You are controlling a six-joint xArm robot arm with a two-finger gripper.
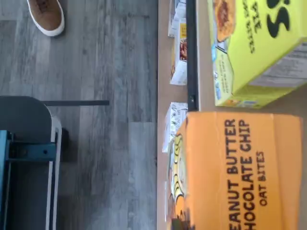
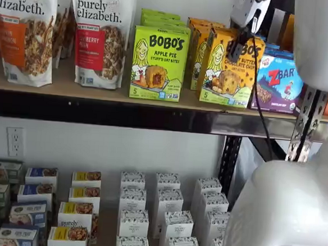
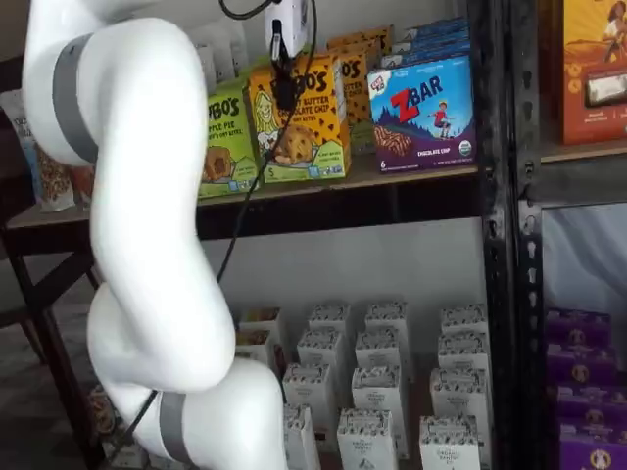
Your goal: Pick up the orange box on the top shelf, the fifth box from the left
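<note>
Orange box stands upright at the front edge of the top shelf, directly below and behind my gripper. Lime box sits just to one side of it, ZBar box just to the other, close against it.

Risks from here, as I judge them:
- Neighbours are close. A finger coming down wide could catch the lime box or the ZBar box and drag or tip it. Cause: little gap on either side.
- The orange box is tall on a narrow base and near the shelf lip. A push from the front before the fingers close could rock it backward into the cartons behind, or a skewed pull could spill it off the rail.
- Cable hangs past the box face and down in front of the shelf; it could snag on a carton corner as I withdraw.

Pose: my white body comes in from above, fingers pointing down over the top front of the orange box in both shelf views. The fingers show dark against the carton with no clear gap readable, so whether they are spread or pinched, I cannot tell. The wrist view has the orange box filling the near field, lime box alongside.
</note>
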